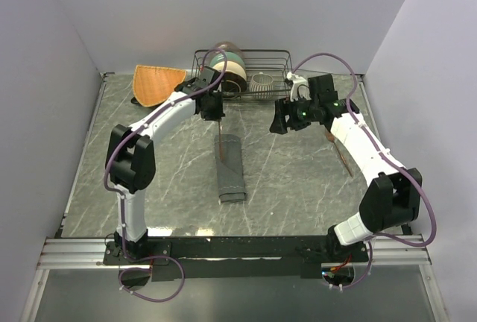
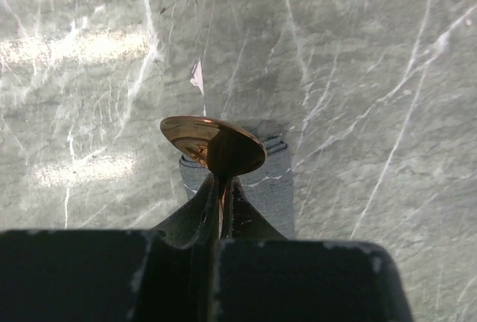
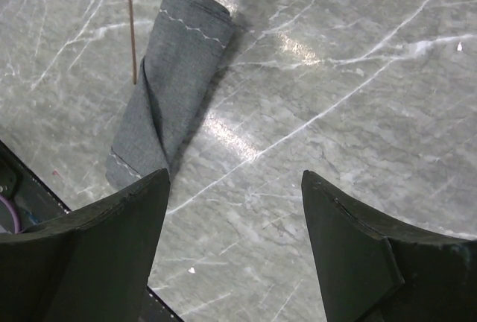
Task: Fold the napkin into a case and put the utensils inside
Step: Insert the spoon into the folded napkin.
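Dark grey, long and narrow, lies mid-desk (image 1: 298, 188) as the case (image 1: 231, 169). Clenches the copper spoon (image 2: 212, 145) near its bowl in the left claw (image 2: 222, 188), handle hanging straight down, tip at the case's layered edge; cannot tell if touching. Holds the right claw (image 3: 235, 180) released, jaws wide, over desk right of the case. Shows 1 more utensil (image 1: 341, 154) flat beneath the right arm.

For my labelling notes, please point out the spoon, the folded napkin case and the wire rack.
spoon (image 2: 212, 145), left wrist view, on its shiny oval bowl.
case (image 3: 182, 61), right wrist view, middle of the folded grey cloth.
wire rack (image 1: 261, 51), top external view, on its back rim.
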Robot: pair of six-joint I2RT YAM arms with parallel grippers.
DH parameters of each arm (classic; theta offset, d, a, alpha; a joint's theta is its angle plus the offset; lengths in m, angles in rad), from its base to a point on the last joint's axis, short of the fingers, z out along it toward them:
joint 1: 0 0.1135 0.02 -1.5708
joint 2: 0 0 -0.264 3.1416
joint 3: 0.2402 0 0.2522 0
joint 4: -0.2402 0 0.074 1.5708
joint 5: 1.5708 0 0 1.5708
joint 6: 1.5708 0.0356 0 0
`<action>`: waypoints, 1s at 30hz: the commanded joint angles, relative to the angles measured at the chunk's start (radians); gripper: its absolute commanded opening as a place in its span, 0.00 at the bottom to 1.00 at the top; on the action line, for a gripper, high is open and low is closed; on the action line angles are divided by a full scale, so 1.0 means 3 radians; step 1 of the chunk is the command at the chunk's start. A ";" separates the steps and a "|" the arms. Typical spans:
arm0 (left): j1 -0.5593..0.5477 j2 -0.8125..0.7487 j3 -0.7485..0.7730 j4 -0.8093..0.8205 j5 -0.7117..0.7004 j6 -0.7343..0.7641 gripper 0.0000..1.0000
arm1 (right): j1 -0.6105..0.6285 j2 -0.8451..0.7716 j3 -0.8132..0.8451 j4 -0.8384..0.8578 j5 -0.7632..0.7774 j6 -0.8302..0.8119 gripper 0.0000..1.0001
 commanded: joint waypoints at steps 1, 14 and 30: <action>-0.0021 0.0099 0.0185 -0.0048 -0.0046 0.0022 0.01 | -0.0017 -0.0176 -0.0085 0.0075 0.0019 0.0000 0.79; -0.0016 0.0227 0.0251 -0.0053 0.0015 -0.0106 0.01 | -0.0032 -0.0176 -0.0085 -0.0058 -0.0043 -0.0067 0.80; -0.0006 0.0284 0.0231 -0.0134 0.0117 -0.0116 0.01 | -0.0083 -0.0089 -0.0013 -0.0114 -0.0089 -0.0108 0.80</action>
